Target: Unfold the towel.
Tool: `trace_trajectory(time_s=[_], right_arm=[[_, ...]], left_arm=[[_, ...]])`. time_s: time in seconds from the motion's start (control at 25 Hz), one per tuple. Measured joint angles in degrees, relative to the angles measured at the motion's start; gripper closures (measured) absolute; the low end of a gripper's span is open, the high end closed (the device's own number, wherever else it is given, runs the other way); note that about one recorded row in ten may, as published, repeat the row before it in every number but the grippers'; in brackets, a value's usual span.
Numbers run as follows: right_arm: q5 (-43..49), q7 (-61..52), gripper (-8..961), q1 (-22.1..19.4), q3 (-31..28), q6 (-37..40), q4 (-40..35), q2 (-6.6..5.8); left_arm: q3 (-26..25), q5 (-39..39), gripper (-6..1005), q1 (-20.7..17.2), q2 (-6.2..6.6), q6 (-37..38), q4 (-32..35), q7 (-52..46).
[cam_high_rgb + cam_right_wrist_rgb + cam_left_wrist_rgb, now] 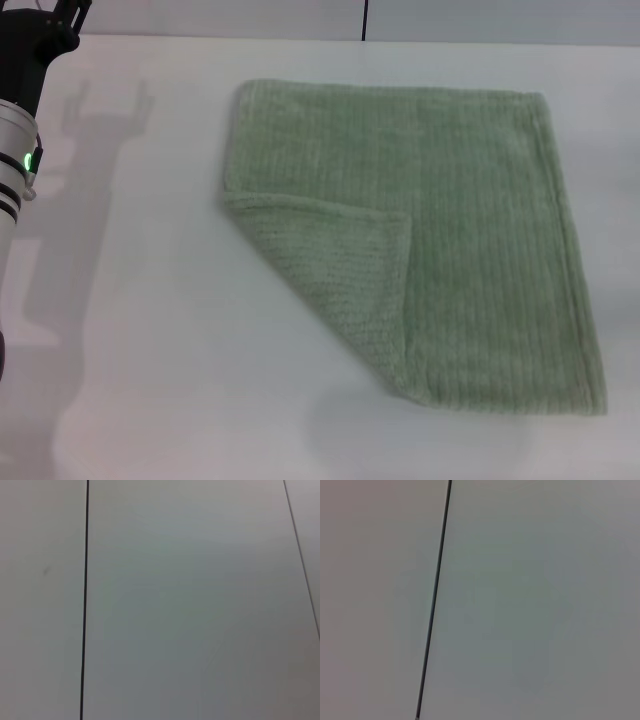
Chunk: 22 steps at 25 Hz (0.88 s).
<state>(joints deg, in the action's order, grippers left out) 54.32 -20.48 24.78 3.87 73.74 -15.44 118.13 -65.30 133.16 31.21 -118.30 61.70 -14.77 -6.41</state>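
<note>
Writing: none readable anywhere.
Towel (480, 230): pale green ribbed terry, hemmed edges, flat on the white table (150, 330), its near-left corner folded over in a triangle.
Left gripper (55, 15): far left edge, well apart from the towel; fingers open.
Right gripper: out of view.

I read this as a bare test bench in a lab or robot-trial room, not a home. The head view shows a plain white table (150, 330) with a smooth, unmarked top, and behind it pale wall panels (480, 18) split by a thin dark vertical seam (364, 18). Both wrist views show the same flat, pale panelling, each crossed by a narrow dark joint line (434, 600) (84, 600). A robot arm (18, 150) with a lit green indicator (27, 160) stands at the table's left edge. I see no furnishing or decoration to tell me more.
</note>
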Motion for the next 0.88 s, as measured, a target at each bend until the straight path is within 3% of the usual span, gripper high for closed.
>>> trace_trajectory(time_s=[0.64, 0.88], right_arm=[[0.00, 0.00, 190, 0.64, 0.25, -0.75, 0.23, -0.26], [0.00, -1.42, 194, 1.90, 5.12, -2.63, -1.68, -0.29]], left_arm=[[0.52, 0.01, 185, 0.12, -0.10, -0.04, -0.06, 0.00], [0.65, 0.09, 185, 0.57, -0.11, -0.40, -0.03, 0.56]])
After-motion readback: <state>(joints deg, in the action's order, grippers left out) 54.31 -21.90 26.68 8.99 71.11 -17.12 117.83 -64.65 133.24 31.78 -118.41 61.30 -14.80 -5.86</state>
